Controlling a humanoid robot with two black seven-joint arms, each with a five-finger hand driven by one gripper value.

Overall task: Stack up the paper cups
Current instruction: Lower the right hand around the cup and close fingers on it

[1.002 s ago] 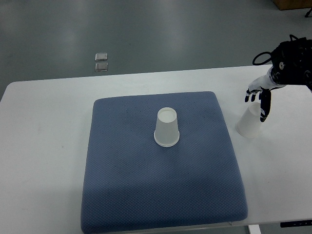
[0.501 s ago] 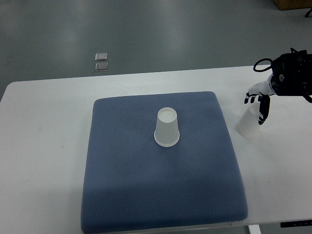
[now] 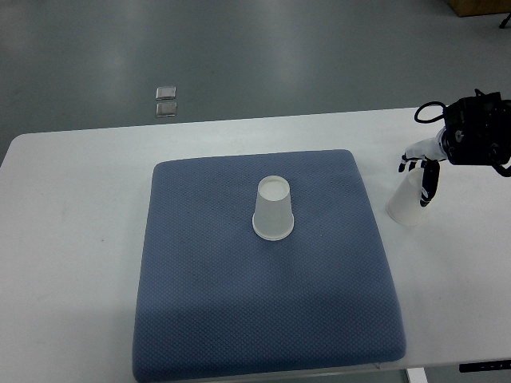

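Note:
A white paper cup (image 3: pixel 273 208) stands upside down near the middle of the blue mat (image 3: pixel 263 303). A second white cup (image 3: pixel 406 201) stands upside down on the white table, just right of the mat. My right hand (image 3: pixel 421 174) comes in from the right edge and hangs at the top of this second cup, fingers spread and pointing down, the dark fingertips (image 3: pixel 427 188) against the cup's right side. It does not grip the cup. The left arm is out of view.
The white table (image 3: pixel 72 239) carries the mat. Two small square plates (image 3: pixel 166 102) lie on the grey floor beyond the table's far edge. A brown box corner (image 3: pixel 477 6) shows at the top right.
My right hand has moved slightly down, toward the second cup. Both cups stay where they were.

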